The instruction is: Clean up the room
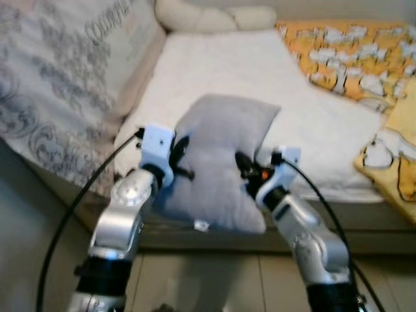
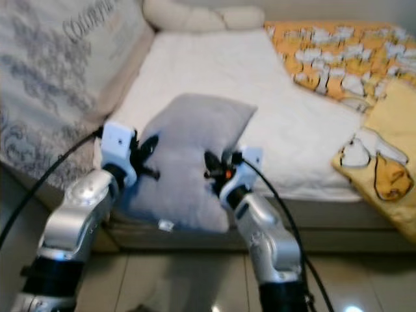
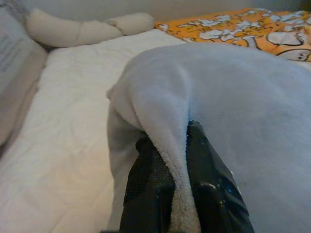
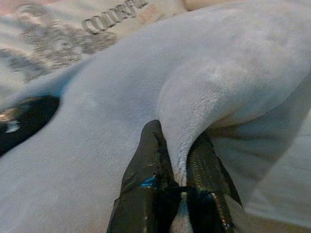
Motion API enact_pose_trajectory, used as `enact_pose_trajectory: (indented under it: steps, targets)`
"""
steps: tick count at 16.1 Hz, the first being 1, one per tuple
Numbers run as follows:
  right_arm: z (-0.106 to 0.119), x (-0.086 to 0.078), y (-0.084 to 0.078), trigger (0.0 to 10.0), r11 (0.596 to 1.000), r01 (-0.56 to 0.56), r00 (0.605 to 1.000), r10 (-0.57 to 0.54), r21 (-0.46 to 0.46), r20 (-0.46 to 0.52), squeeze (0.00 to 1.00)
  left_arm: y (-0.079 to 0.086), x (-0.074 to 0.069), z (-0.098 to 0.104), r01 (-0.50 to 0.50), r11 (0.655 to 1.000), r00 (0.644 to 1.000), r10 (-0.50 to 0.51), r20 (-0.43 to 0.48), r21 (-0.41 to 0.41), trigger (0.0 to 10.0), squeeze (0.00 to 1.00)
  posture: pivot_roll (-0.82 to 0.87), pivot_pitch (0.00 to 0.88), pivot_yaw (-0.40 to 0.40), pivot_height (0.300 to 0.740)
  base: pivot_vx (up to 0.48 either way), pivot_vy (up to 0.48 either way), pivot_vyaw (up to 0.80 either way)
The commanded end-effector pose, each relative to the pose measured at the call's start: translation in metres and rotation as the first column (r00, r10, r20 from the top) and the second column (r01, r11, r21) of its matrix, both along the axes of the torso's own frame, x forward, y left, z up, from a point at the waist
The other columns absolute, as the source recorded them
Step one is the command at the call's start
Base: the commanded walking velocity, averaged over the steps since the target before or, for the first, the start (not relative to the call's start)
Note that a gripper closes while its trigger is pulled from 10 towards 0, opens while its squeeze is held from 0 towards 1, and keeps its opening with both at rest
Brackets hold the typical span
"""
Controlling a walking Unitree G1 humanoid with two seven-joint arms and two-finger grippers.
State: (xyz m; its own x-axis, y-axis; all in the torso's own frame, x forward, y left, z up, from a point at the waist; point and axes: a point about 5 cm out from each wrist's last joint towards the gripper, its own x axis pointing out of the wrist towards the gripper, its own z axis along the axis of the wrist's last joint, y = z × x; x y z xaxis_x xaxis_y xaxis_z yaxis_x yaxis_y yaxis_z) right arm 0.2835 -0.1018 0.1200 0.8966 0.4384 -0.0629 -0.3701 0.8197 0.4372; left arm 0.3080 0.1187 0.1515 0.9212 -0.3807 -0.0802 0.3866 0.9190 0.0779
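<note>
You have the grey pillow [image 1: 221, 162] held up over the near edge of the bed [image 1: 260, 78], with your left pincer [image 3: 170, 160] pinching a fold on its left side and your right pincer [image 4: 180, 170] clamped on its right side, near the yellow blanket [image 1: 390, 156].

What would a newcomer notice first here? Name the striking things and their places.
A grey pillow is held up in front of the bed's near edge, pinched at its sides by the left gripper and the right gripper. Behind it lies the white mattress, with an orange patterned blanket at the bed's far right and a large printed cushion at its left.
</note>
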Motion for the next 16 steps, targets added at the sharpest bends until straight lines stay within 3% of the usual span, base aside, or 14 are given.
enact_pose_trajectory:
  steps: [1, 5, 7, 11, 16]
  targets:
    - [0.007, 0.001, 0.006, 10.0, 1.000, -0.023, 0.999, 0.022, 0.008, 0.043, 0.00, 0.009, 0.003, 0.007, -0.037, 0.999, 0.999, 0.036, 0.032, 0.007, 10.0, 0.00, -0.03, 0.000, 0.049, 0.740, 0.412, 0.000, 0.59]
    - [0.008, 0.000, 0.003, 10.0, 1.000, -0.027, 0.998, 0.026, 0.015, 0.049, 0.00, 0.014, 0.004, 0.008, -0.034, 0.999, 0.999, 0.034, 0.026, 0.014, 10.0, 0.00, -0.03, 0.000, 0.063, 0.740, 0.416, 0.000, 0.00]
    - [0.006, 0.000, 0.001, 10.0, 0.999, -0.035, 0.998, 0.036, -0.025, 0.060, 0.00, 0.015, 0.003, 0.007, -0.040, 0.999, 0.999, 0.040, 0.023, 0.012, 10.0, 0.00, -0.03, 0.000, 0.055, 0.740, 0.414, 0.000, 0.00]
    - [0.008, 0.002, 0.010, 10.0, 0.996, -0.077, 0.994, 0.080, -0.042, 0.071, 0.00, 0.019, 0.000, 0.006, -0.059, 0.998, 0.998, 0.059, 0.021, 0.011, 10.0, 0.00, -0.01, 0.000, 0.036, 0.740, 0.416, 0.000, 0.75]
    - [0.001, 0.003, 0.012, 10.0, 0.995, -0.097, 0.994, 0.099, -0.036, 0.042, 0.00, 0.023, -0.002, 0.003, -0.073, 0.997, 0.997, 0.072, 0.019, 0.022, 10.0, 0.00, 0.00, 0.000, 0.023, 0.740, 0.416, 0.000, 0.00]
